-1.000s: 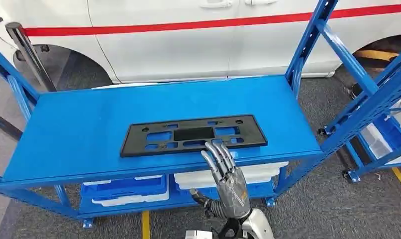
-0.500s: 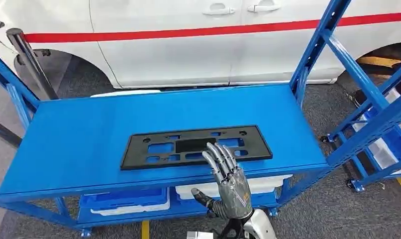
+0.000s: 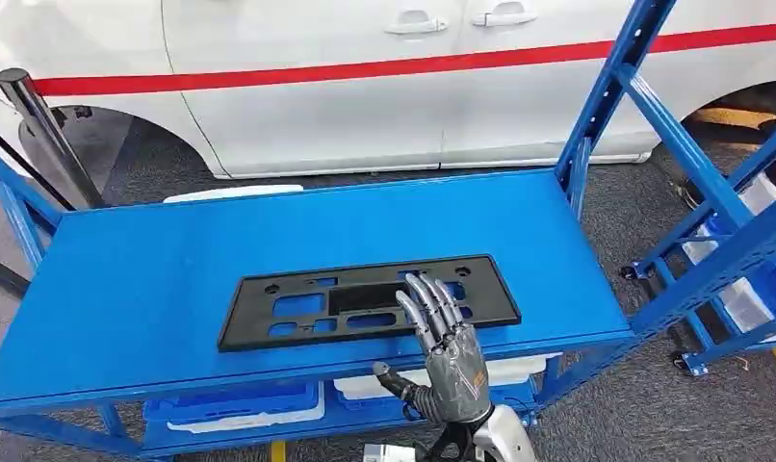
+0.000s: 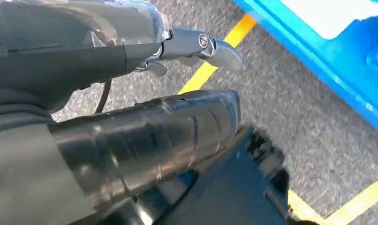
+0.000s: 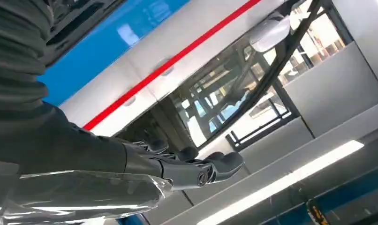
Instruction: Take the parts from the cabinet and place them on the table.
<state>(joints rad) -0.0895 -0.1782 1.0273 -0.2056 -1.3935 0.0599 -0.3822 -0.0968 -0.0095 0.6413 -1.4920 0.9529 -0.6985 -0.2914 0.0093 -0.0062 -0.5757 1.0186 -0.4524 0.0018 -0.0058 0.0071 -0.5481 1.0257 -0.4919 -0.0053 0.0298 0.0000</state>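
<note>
right hand [image 3: 442,342] raised, fingers spread, holding nothing | above near edge of black plastic frame [image 3: 365,300] on blue shelf [image 3: 143,279] | risk: flat frame could slide instead of lifting

Right hand [image 5: 177,171] open, holding nothing, fingers extended.
Beyond the fingers: white car [image 5: 145,61] with a red stripe [image 5: 177,56], its window [image 5: 234,93], a side mirror [image 5: 270,32], and a blue surface [image 5: 107,42] nearer the wrist.
</note>
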